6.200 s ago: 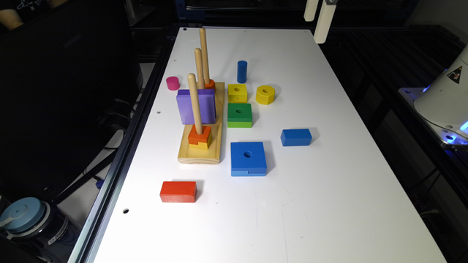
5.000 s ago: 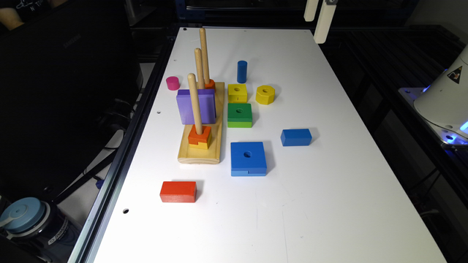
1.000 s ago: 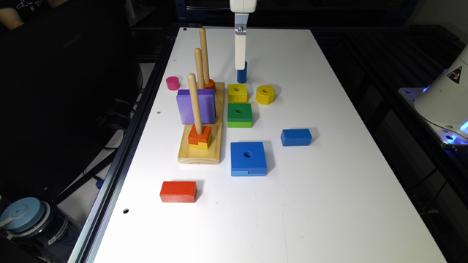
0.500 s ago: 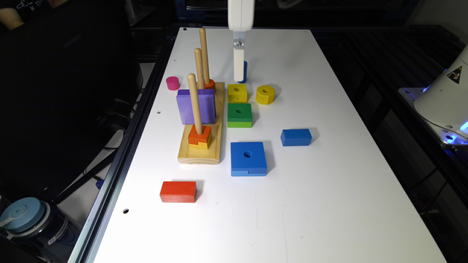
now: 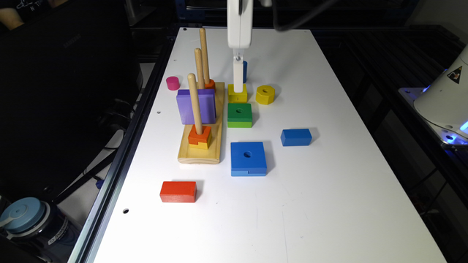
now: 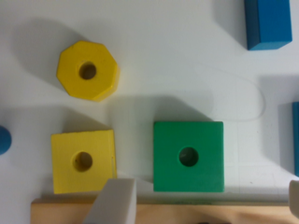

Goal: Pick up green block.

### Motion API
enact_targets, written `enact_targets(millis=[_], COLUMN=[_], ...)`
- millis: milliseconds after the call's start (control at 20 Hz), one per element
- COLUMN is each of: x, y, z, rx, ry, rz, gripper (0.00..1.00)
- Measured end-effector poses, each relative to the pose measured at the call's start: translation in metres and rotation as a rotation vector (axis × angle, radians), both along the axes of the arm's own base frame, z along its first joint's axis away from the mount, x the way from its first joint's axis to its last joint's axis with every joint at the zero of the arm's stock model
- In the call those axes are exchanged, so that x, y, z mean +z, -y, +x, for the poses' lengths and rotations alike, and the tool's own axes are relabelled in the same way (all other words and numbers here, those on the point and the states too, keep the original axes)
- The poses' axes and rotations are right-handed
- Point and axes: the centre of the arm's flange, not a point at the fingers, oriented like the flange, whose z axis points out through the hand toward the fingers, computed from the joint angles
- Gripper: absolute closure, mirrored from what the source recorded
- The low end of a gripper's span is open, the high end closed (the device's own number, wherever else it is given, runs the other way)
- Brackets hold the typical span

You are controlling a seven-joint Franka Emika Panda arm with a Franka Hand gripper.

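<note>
On the white table (image 5: 329, 190), seen from the exterior view, I have the green block (image 5: 240, 114) lying flat just beside the wooden peg base (image 5: 204, 146), on the exterior view's right of it. It is square, so it has no long axis; its centre hole faces straight up and its edges run roughly parallel to the base. A dark green layer sits over a lime one. Beyond it, about half a block away, is the yellow square block (image 5: 237, 93), and the gripper (image 5: 238, 78) hangs above the green one, not the yellow. The yellow octagon (image 5: 265, 94) lies further from the base than the yellow square. The big blue square block (image 5: 248, 158) sits on the near side of the green one, apart from it. The tabletop is smooth and matte, and the room around it is dark, with black framing.

Through the wrist view, the green block (image 6: 188, 156) shows painted wood with crisp corners and a round hole, one edge close along the peg base (image 6: 154, 212). The yellow square block (image 6: 83, 161) is beside it with a gap between. Two pale fingers (image 6: 114, 200) stand wide apart, so I read the claw as released, though its far finger is barely in frame.
</note>
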Motion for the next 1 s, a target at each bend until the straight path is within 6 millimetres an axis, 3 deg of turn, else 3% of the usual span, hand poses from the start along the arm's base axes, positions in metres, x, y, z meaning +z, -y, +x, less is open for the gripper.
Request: enact_targets(millis=[350,650,1000], x=[-0.002,-0.031,-0.030], y=[0.000,0.000,0.000], z=[0.000,0.000,0.000], rx=[0.000,0.000,-0.001], ry=[-0.002,0.000,0.002], rz=[-0.001,0.001,0.000], gripper=[0.00,0.00,0.00])
